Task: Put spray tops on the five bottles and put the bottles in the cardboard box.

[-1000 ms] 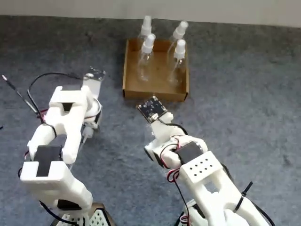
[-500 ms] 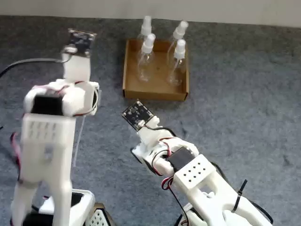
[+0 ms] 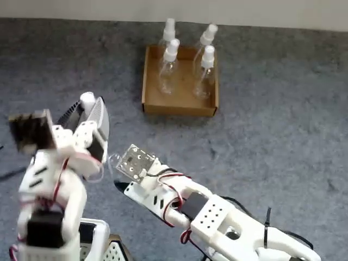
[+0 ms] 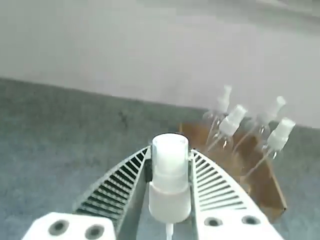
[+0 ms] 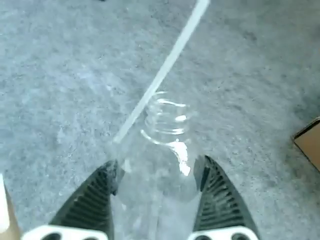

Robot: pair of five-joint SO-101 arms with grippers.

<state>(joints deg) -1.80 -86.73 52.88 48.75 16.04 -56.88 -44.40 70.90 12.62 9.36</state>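
Note:
My left gripper (image 4: 170,156) is shut on a white spray top (image 4: 170,175), nozzle end up, with its thin tube hanging below. In the high view that spray top (image 3: 87,99) is held at the left of the table. My right gripper (image 5: 157,170) is shut on a clear uncapped bottle (image 5: 160,150), gripped by the body. The white dip tube (image 5: 167,67) slants down beside the bottle's open neck (image 5: 166,117); its tip looks to be outside the neck. The cardboard box (image 3: 150,81) at the back holds several capped bottles (image 3: 169,68).
Grey carpet covers the table. The box (image 4: 262,187) with its bottles stands beyond the spray top in the left wrist view. The right arm's white body (image 3: 228,228) stretches across the front. A corner of the box (image 5: 310,137) shows in the right wrist view.
The left arm rose at the left, lifting the spray top upright. The right arm slid left and nearer with the bottle, under the spray top's tube.

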